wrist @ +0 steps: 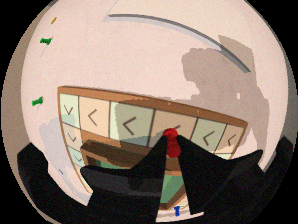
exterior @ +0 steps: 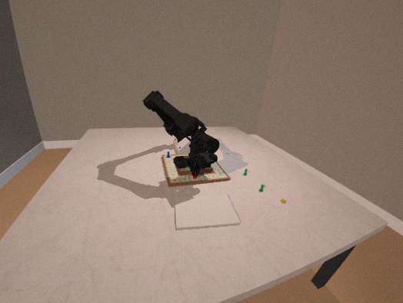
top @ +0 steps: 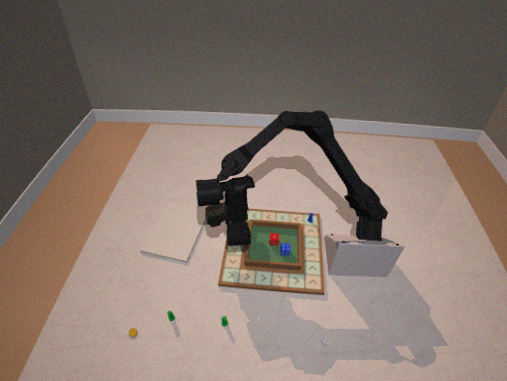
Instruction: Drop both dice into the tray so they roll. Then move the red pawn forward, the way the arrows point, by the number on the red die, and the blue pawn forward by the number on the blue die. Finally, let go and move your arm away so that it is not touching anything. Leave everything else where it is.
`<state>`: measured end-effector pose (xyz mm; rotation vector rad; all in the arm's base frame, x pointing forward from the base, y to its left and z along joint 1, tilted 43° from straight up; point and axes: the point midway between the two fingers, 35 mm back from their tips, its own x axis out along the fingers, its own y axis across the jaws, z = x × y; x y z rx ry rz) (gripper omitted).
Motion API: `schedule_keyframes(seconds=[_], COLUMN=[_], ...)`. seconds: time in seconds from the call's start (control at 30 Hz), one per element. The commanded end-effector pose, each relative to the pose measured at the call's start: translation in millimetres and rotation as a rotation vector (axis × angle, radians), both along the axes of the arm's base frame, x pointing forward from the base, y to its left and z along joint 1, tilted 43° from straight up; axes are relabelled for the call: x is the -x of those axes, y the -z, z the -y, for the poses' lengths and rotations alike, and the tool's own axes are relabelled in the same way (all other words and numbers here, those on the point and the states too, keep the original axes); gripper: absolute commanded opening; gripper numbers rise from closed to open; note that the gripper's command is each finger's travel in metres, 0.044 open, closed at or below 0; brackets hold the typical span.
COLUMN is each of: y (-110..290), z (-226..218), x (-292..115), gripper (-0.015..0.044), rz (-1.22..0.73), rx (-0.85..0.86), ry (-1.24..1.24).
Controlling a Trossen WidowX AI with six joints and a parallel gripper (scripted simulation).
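My gripper (top: 238,241) (exterior: 195,171) (wrist: 171,139) is low over the far-left side of the board (top: 271,289) (exterior: 200,182) (wrist: 90,92), shut on the red pawn (exterior: 194,175) (wrist: 172,146). The pawn is upright on or just above an arrow square; the top view does not show it. The red die (top: 274,239) and the blue die (top: 285,249) lie apart in the green-floored tray (top: 273,265) (wrist: 107,151). The blue die's top shows several pips; the red die's number is too small to read. The blue pawn (top: 311,218) (exterior: 168,154) (wrist: 177,210) stands on a corner square.
A flat pale panel (top: 174,242) (exterior: 205,213) lies left of the board. Two green pawns, one (top: 170,315) (exterior: 261,188) and another (top: 224,321) (exterior: 245,172), stand off the board near a yellow disc (top: 133,333) (exterior: 283,201). A grey block (top: 365,258) is under the arm's base.
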<state>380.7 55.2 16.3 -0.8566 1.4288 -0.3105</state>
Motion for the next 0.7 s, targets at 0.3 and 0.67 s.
schedule_keyframes(seconds=[0.3, 0.67], y=[-18, -57], z=[-20, -60], x=[0, 7], gripper=[0.0000, 0.0000], rz=[-0.002, -0.004], rx=[0.000, -0.003], ry=[-0.005, -0.005])
